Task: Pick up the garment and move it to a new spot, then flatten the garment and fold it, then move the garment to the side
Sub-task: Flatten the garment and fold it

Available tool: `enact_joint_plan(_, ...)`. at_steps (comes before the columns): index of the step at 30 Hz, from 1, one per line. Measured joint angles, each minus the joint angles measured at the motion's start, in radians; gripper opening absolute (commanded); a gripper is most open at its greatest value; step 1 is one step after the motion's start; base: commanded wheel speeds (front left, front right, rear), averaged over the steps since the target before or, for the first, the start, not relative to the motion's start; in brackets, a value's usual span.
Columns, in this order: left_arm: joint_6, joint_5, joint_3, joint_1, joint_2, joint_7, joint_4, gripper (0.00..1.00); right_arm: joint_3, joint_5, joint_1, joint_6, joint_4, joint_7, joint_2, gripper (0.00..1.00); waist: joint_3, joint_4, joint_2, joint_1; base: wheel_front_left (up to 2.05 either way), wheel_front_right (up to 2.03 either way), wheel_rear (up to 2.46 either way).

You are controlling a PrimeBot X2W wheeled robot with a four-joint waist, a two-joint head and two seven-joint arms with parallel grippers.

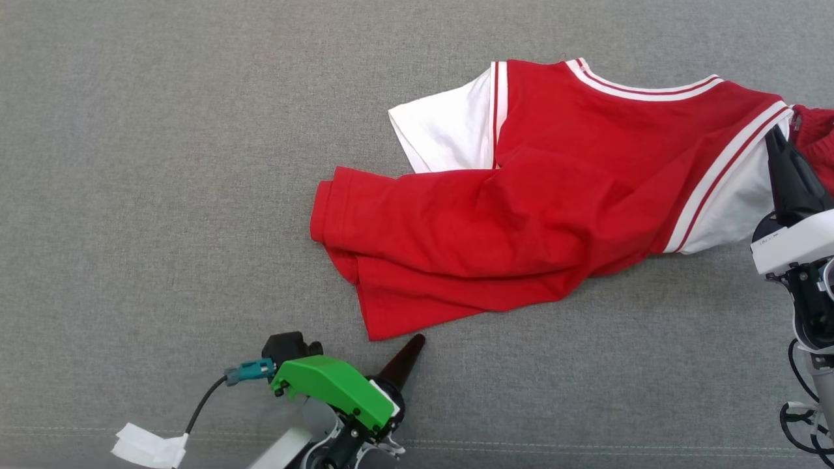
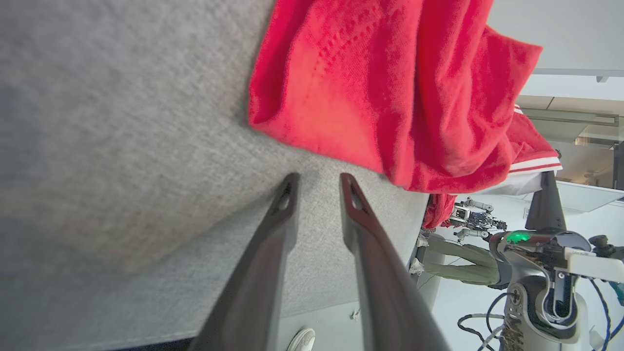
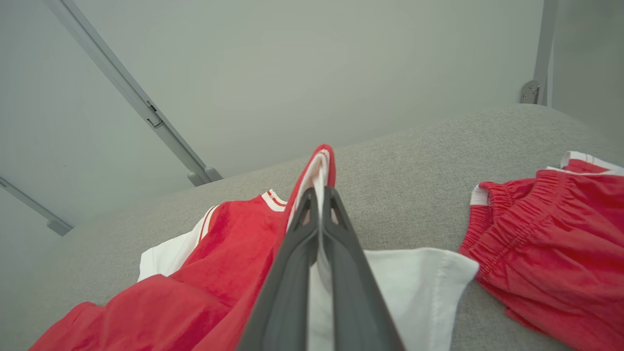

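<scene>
The garment [image 1: 521, 215], a red shirt with white sleeves and striped trim, lies crumpled on the grey fabric surface [image 1: 163, 163]. My left gripper [image 1: 409, 348] sits just below the red hem's lower corner. In the left wrist view it [image 2: 319, 187] is open, its fingers apart over bare grey fabric, and the red hem [image 2: 341, 97] lies a little beyond the tips. My right gripper [image 1: 778, 140] is at the shirt's right shoulder. The right wrist view shows it [image 3: 319, 195] shut on a raised fold of the garment [image 3: 234, 243] at the red and white trim.
Red shorts [image 1: 818, 140] with an elastic waistband lie right of the shirt [image 3: 546, 243]. A cable with white tape [image 1: 146, 446] trails from my left wrist. The surface's edge [image 2: 341, 297] drops to the floor, and a metal wall rail [image 3: 146, 107] runs behind.
</scene>
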Motion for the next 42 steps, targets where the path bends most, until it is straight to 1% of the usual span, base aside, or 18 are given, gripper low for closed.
enact_joint_plan(1, 0.000, 0.000, 0.003, 0.000, 0.000, -0.002, 0.005, 0.09, 0.000, 0.000, 0.000, 0.000, -0.001, 0.000, 0.002, 0.00, 0.000, -0.001, 0.0000, 0.0000, 0.00, 0.00, 0.00)
enact_joint_plan(2, 0.001, 0.000, 0.010, 0.000, 0.001, -0.006, 0.010, 0.11, 0.001, 0.000, 0.002, 0.000, -0.002, 0.000, 0.003, 0.00, -0.001, -0.001, 0.0000, 0.0000, 0.00, 0.00, 0.00)
enact_joint_plan(4, 0.002, 0.000, 0.028, 0.000, 0.006, -0.024, 0.021, 0.29, 0.002, 0.000, 0.009, 0.000, -0.002, 0.000, 0.005, 0.00, -0.002, -0.002, 0.0000, 0.0000, 0.00, 0.00, 0.00)
enact_joint_plan(6, 0.002, 0.000, 0.046, 0.000, 0.014, -0.035, 0.023, 0.33, 0.004, 0.000, 0.015, -0.001, -0.002, 0.000, 0.007, 0.00, -0.003, -0.004, 0.0000, 0.0000, 0.00, 0.00, 0.00)
enact_joint_plan(7, 0.002, 0.000, 0.050, 0.000, 0.015, -0.038, 0.023, 0.39, 0.004, 0.000, 0.015, -0.001, -0.002, 0.001, 0.008, 0.00, -0.003, -0.004, 0.0000, 0.0000, 0.00, 0.00, 0.00)
enact_joint_plan(17, 0.005, 0.006, 0.048, -0.001, 0.015, -0.043, 0.007, 0.50, 0.006, 0.000, 0.015, -0.001, -0.007, 0.002, 0.009, 0.00, -0.005, -0.007, 0.0000, 0.0000, 0.00, 0.00, 0.00)
enact_joint_plan(19, 0.005, 0.006, 0.049, -0.001, 0.014, -0.043, 0.003, 0.61, 0.006, 0.000, 0.015, -0.001, -0.008, 0.002, 0.010, 0.00, -0.005, -0.008, 0.0000, 0.0000, 0.00, 0.00, 0.00)
enact_joint_plan(20, 0.005, 0.006, 0.049, -0.001, 0.014, -0.043, 0.000, 0.61, 0.006, 0.000, 0.015, -0.001, -0.008, 0.002, 0.010, 0.00, -0.005, -0.008, 0.0000, 0.0000, 0.00, 0.00, 0.00)
enact_joint_plan(22, 0.005, 0.006, 0.050, -0.001, 0.012, -0.043, -0.005, 0.60, 0.007, 0.000, 0.016, -0.002, -0.008, 0.002, 0.011, 0.00, -0.005, -0.008, 0.0000, 0.0000, 0.00, 0.00, 0.00)
enact_joint_plan(23, 0.005, 0.006, 0.051, -0.001, 0.012, -0.044, -0.005, 0.56, 0.007, 0.000, 0.016, -0.002, -0.009, 0.002, 0.011, 0.00, -0.005, -0.008, 0.0000, 0.0000, 0.00, 0.00, 0.00)
enact_joint_plan(24, 0.005, 0.006, 0.053, -0.001, 0.012, -0.044, -0.005, 0.49, 0.008, 0.000, 0.016, -0.006, -0.009, 0.003, 0.011, 0.00, -0.005, -0.008, 0.0000, 0.0000, 0.00, 0.00, 0.00)
enact_joint_plan(25, 0.005, 0.006, 0.059, -0.001, 0.010, -0.050, -0.005, 0.39, 0.008, 0.000, 0.017, -0.009, -0.010, 0.003, 0.011, 0.00, -0.005, -0.008, 0.0000, 0.0000, 0.00, 0.00, 0.00)
enact_joint_plan(26, 0.005, 0.006, 0.066, -0.001, 0.010, -0.054, -0.004, 0.24, 0.008, 0.000, 0.018, -0.009, -0.010, 0.003, 0.011, 0.00, -0.005, -0.008, 0.0000, 0.0000, 0.00, 0.00, 0.00)
enact_joint_plan(27, 0.005, 0.006, 0.068, -0.002, 0.011, -0.056, -0.003, 0.02, 0.009, 0.000, 0.019, -0.010, -0.010, 0.006, 0.011, 0.00, -0.004, -0.008, 0.0000, 0.0000, 0.00, 0.00, 0.00)
enact_joint_plan(33, 0.005, 0.006, 0.101, -0.002, 0.012, -0.085, -0.013, 0.00, 0.013, 0.000, 0.025, -0.010, -0.009, 0.005, 0.012, 0.00, -0.006, -0.009, 0.0000, 0.0000, 0.00, 0.00, 0.00)
enact_joint_plan(37, -0.041, -0.014, 0.161, -0.002, 0.012, -0.108, -0.075, 0.00, 0.000, 0.027, 0.031, -0.010, -0.011, -0.001, 0.032, 0.00, -0.020, -0.008, 0.0000, 0.0000, 0.00, 0.00, 0.00)
enact_joint_plan(39, -0.065, -0.019, 0.194, -0.003, 0.014, -0.123, -0.118, 0.00, -0.017, 0.082, 0.031, -0.007, -0.024, -0.004, 0.067, 0.00, -0.029, -0.006, 0.0000, 0.0000, 0.00, 0.00, 0.00)
enact_joint_plan(42, -0.100, -0.016, 0.246, -0.007, 0.031, -0.138, -0.201, 0.00, -0.058, 0.257, 0.029, 0.005, -0.066, -0.003, 0.187, 0.00, -0.046, -0.004, 0.0000, 0.0000, 0.00, 0.00, 0.00)
